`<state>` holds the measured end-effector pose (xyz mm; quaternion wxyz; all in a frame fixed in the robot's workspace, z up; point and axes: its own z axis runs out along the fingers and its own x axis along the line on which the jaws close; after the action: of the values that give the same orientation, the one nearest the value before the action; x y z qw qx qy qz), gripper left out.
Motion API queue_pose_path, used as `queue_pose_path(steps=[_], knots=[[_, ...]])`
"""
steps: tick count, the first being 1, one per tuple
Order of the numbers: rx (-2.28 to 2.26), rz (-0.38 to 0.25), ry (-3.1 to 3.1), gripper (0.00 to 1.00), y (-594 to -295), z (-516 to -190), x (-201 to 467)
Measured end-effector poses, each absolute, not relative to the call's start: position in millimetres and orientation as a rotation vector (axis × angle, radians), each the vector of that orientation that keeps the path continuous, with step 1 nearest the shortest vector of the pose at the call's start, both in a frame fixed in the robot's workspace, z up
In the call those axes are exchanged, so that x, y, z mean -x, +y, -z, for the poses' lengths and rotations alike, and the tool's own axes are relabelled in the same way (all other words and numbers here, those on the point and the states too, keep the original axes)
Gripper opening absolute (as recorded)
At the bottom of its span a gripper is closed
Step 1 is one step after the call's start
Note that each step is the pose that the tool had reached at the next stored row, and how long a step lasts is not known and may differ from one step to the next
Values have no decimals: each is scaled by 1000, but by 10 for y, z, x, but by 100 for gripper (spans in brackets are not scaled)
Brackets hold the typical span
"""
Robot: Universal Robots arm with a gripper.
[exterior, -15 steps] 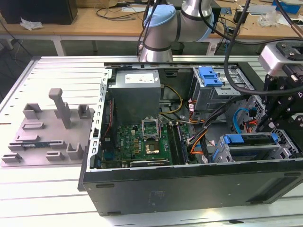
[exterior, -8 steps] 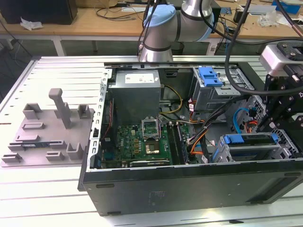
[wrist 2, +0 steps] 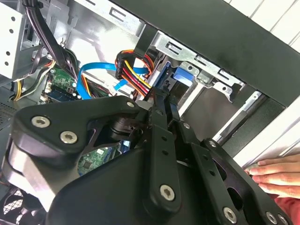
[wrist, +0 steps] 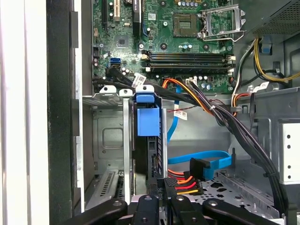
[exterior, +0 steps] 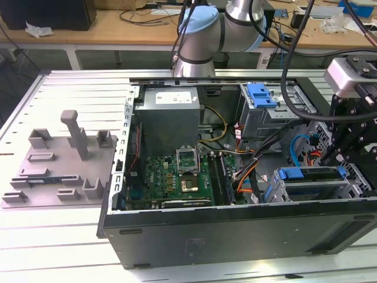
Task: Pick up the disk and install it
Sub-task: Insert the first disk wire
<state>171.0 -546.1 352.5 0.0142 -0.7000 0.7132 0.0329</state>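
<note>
fingers (wrist 2: 158, 122) closed on the disk (wrist: 148, 123) standing in the drive bay (wrist: 105, 140)

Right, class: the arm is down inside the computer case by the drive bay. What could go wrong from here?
The gripper sits right beside the red and orange cable plug and might snag it. The disk stands edge-on in a narrow metal bay, so it could jam. A person's hand rests near the gripper and could be hit.

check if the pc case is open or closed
Open. The computer case lies on its side with no side panel over it, so the motherboard and cables inside are in plain sight.
</note>
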Motion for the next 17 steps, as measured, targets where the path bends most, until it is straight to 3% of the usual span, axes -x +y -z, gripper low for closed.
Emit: queue_pose_path(steps=[17], knots=[[2175, -91, 2215, 17, -5473, -3498, -1705]])
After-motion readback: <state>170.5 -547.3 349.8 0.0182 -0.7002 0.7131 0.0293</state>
